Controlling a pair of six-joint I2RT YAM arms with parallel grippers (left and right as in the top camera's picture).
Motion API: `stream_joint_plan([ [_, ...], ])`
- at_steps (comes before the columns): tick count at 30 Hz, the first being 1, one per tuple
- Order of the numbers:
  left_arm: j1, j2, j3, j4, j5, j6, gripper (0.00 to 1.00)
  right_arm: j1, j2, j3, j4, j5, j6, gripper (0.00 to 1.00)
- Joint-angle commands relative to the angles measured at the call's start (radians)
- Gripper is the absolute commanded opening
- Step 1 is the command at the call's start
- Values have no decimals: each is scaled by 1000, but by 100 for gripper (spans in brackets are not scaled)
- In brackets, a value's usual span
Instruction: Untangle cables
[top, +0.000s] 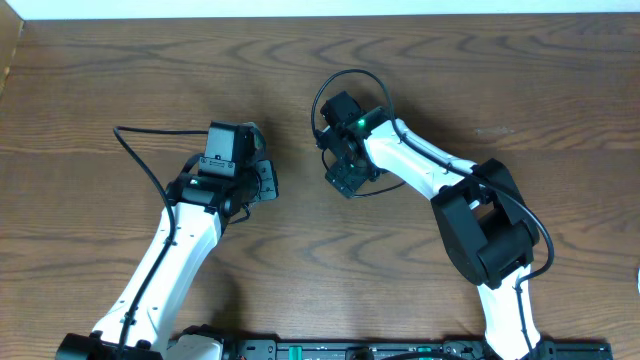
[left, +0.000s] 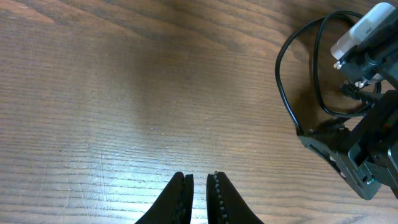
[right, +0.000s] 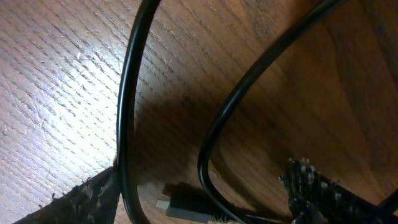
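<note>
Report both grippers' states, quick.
Left gripper: shut, holding nothing.
Right gripper: open; the black cable runs between its fingers, not clamped.

White arms, black joints

Table: mid-brown wood, darker wavy grain; a pale glare patch at left in the right wrist view.
Left arm, right arm: white links, black joints.
Light, centre of overhead: green.
Black cord: glossy, plain black; plug dark grey with a pale tip.
Left gripper: black, edges dotted.
Right gripper: black, pale-flecked pads.
</note>
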Motion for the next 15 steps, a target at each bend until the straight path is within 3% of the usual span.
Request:
stream_joint_plan([
  [1,3,-19,0,1,-11,-2,14,-13,228,-125,-36,134,24,81],
  [8,3,-34,0,0,-32,-2,14,25,228,-125,-43,74,-60,80],
  [11,3,-53,0,0,-33,-1,14,41,228,-125,-43,76,-66,59],
  [15,3,-83,0,-5,-50,-1,14,52,228,-125,-39,76,-66,40],
])
